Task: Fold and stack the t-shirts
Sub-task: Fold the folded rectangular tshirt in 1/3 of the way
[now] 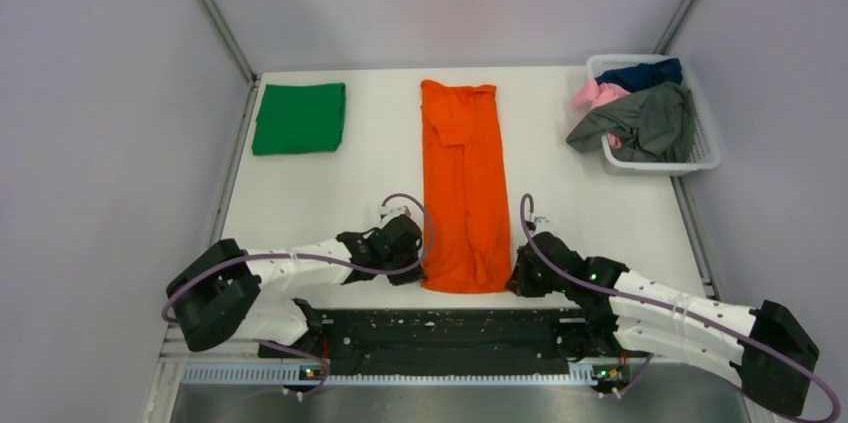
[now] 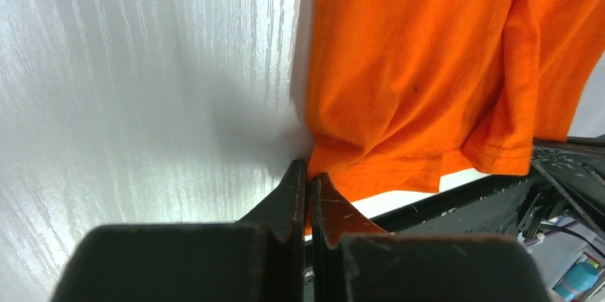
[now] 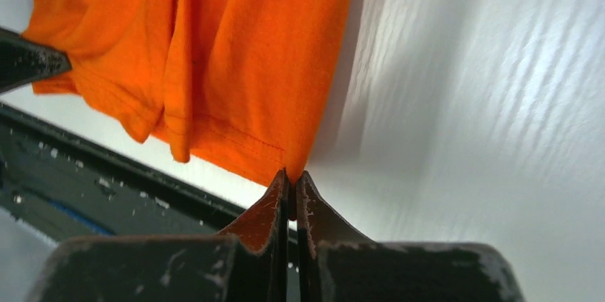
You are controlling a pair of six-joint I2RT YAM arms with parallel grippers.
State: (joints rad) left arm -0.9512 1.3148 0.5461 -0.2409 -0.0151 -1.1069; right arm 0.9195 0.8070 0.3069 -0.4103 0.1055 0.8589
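Observation:
An orange t-shirt point(image 1: 462, 183) lies as a long narrow strip down the middle of the white table point(image 1: 320, 193), its hem at the near edge. My left gripper point(image 1: 420, 265) is shut on the hem's near-left corner; in the left wrist view orange cloth point(image 2: 414, 66) is pinched between the closed fingers of that gripper point(image 2: 309, 173). My right gripper point(image 1: 512, 278) is shut on the near-right corner, and in the right wrist view the orange hem point(image 3: 235, 52) runs into its closed tips point(image 3: 291, 177). A folded green t-shirt point(image 1: 299, 118) rests at the back left.
A white lattice basket point(image 1: 705, 153) stands at the back right, holding grey point(image 1: 645, 123), pink point(image 1: 597, 93) and navy point(image 1: 640, 73) shirts. A black rail point(image 1: 440, 328) runs along the table's near edge between the arm bases. Grey walls close in both sides.

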